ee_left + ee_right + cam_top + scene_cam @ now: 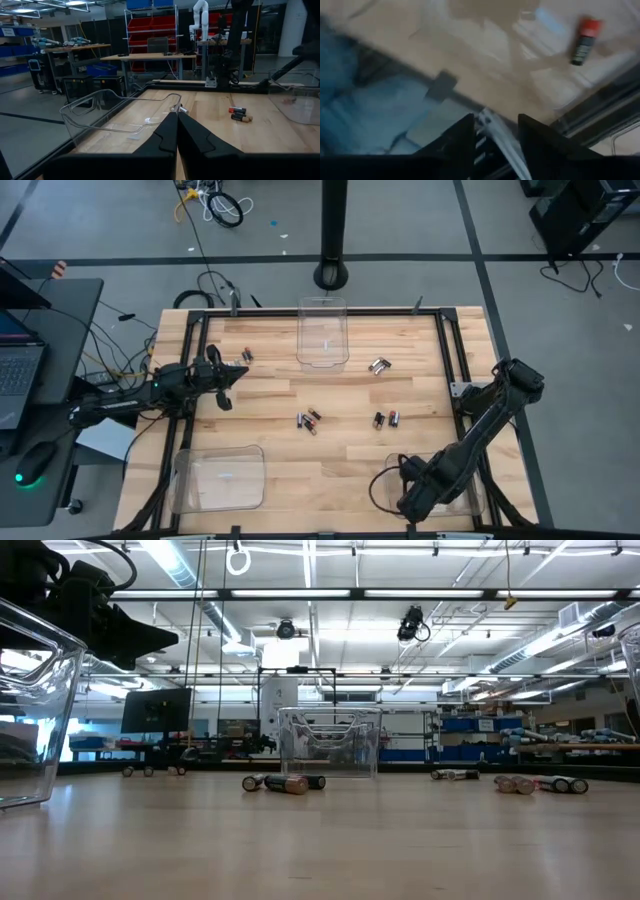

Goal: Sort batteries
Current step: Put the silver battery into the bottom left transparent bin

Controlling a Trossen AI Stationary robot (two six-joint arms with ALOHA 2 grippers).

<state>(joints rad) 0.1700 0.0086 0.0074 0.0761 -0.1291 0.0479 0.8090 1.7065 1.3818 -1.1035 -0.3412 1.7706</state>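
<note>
Batteries lie loose mid-table, just below the top clear bin; small, stiff, smooth, likely roll, so grip across the body. Right gripper apart, holds nothing, w/ one cell dropped nearby. Left gripper closed, empty

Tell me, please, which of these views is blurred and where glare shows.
Right wrist view: motion-smeared, though a battery and the open right gripper stay readable. Low view: ceiling strip lights flare and the near bin is soft. High and left wrist views: sharp, evenly lit, with the left gripper shut.
</note>
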